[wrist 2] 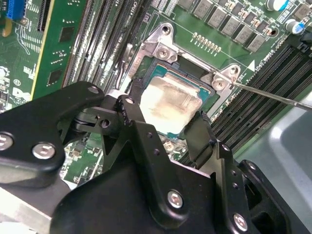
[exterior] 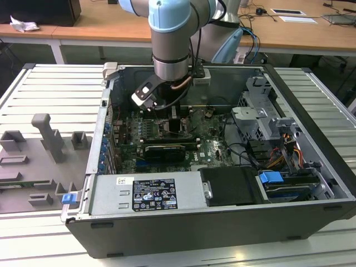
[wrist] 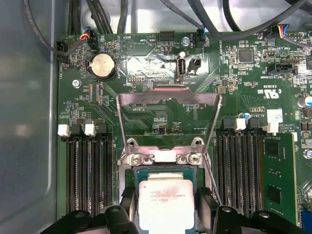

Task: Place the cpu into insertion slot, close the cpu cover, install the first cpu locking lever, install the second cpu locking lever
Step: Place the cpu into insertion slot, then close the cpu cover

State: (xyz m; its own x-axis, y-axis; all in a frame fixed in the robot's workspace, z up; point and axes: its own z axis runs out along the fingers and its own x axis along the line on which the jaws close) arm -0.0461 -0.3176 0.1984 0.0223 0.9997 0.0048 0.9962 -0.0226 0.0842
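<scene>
From my station, the exterior view gives me a work table (exterior: 44, 89) of pale ribbed metal slats running across the whole foreground, evenly lit, with soft glare along the ribs. On it, toward the exterior view's left, lies a grey moulded fixture tray (exterior: 33, 167) with upright blocks. Behind it stands a row of light wooden desks (exterior: 105, 25) on white legs. I see a black box (exterior: 41, 11) and crumpled white paper (exterior: 23, 24) on one, and loose sheets (exterior: 297, 18) and cables (exterior: 258, 11) on another.
</scene>
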